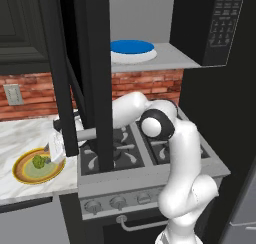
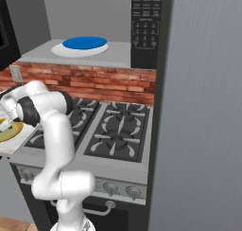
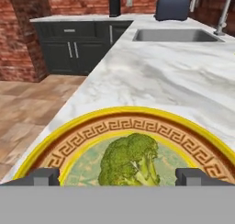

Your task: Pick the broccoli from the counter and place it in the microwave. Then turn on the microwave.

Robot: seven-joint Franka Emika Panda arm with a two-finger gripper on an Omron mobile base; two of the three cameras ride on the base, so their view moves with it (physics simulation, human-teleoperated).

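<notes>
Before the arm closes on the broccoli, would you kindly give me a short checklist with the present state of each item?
1. Gripper open: ok.
2. Broccoli lies between the fingertips in the hand view: ok.
3. Broccoli rests on the yellow plate on the counter: ok.
4. Fingers low enough to grip: cannot tell.
5. Microwave door open: ok.
6. Room inside beside the blue plate: ok.

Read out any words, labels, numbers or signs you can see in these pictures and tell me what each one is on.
None can be read.
The microwave button panel carries small pale markings, too small and blurred to read.
The plate under the broccoli bears a key-pattern border, with no lettering.
The stove knobs show no legible marks.
</notes>
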